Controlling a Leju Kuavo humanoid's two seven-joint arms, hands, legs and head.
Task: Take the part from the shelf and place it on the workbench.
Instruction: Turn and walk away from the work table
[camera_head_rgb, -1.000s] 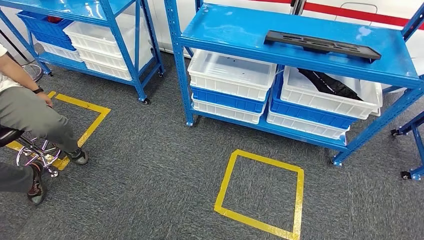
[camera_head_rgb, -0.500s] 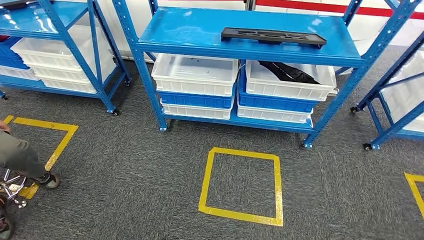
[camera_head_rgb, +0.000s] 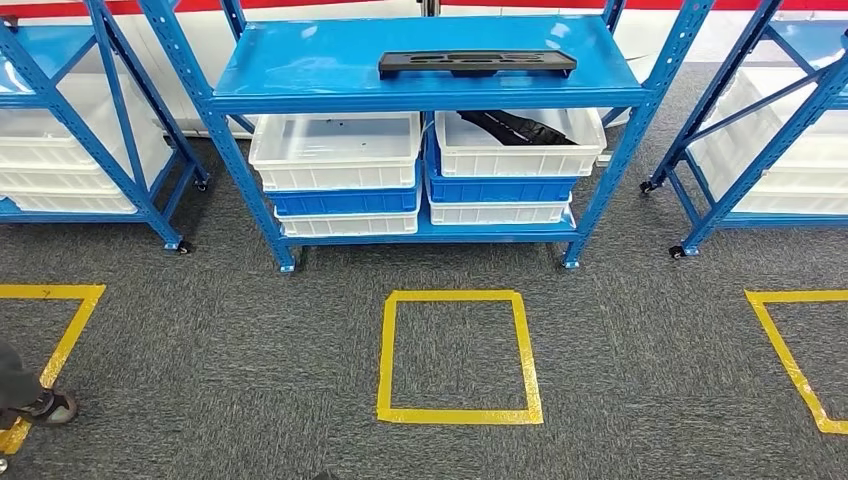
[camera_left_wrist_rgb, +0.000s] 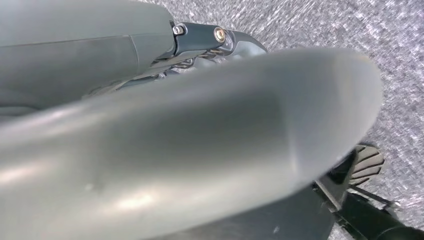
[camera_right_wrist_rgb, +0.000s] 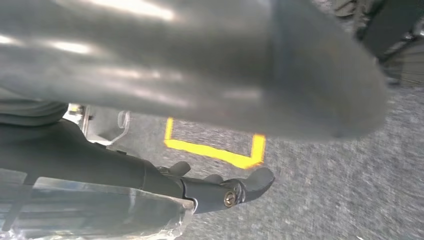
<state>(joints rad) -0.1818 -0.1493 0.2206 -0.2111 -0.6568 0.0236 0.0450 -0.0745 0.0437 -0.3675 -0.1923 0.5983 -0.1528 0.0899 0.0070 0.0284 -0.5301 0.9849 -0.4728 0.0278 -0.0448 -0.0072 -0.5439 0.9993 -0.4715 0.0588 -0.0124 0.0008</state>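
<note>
Head view: black part (camera_head_rgb: 477, 63) lies flat on the blue shelf (camera_head_rgb: 330, 70) — left robot hand (camera_left_wrist_rgb: 200, 150) and right robot hand (camera_right_wrist_rgb: 210, 75) blurred, finger state unreadable.

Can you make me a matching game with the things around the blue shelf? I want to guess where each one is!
Things:
1. flat black part
2. yellow tape square
3. long black piece
4. shoe

Places:
A. inside the upper right white bin
B. at the picture's left edge, by the tape corner
C. on the shelf's top board
D. on the carpet before the shelf

Pairs: 1-C, 2-D, 3-A, 4-B
</note>
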